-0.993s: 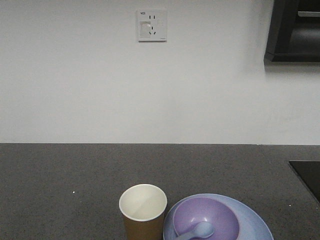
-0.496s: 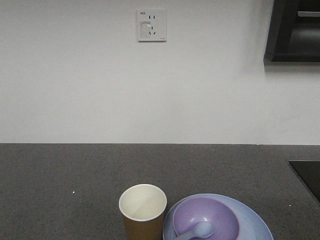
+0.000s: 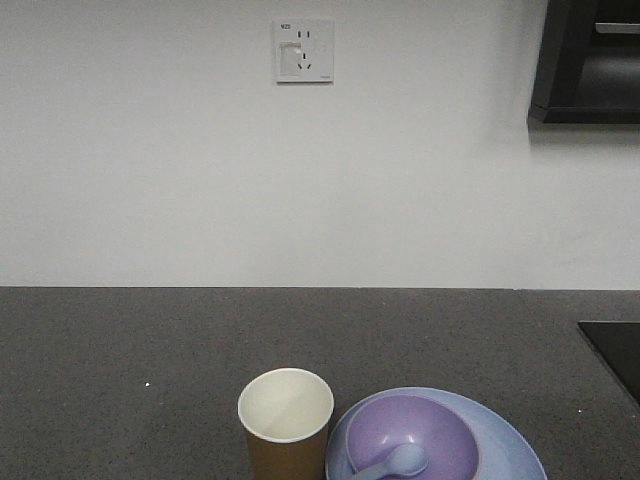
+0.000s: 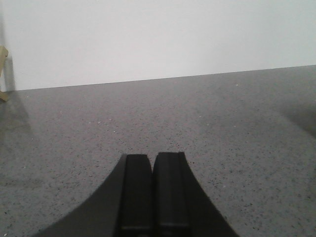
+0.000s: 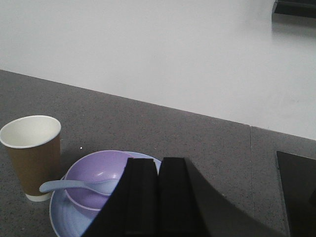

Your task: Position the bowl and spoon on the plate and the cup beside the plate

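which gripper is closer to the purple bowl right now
Right. The right gripper hangs in front of the bowl, jaws closed, with the plate below. The left gripper sees only bare counter; no bowl in its view.

You're facing a plain white wall (image 3: 300, 180) with a socket plate (image 3: 303, 50) high up, a dark cabinet (image 3: 590, 60) at the top right corner, above the speckled grey counter (image 3: 150, 340).
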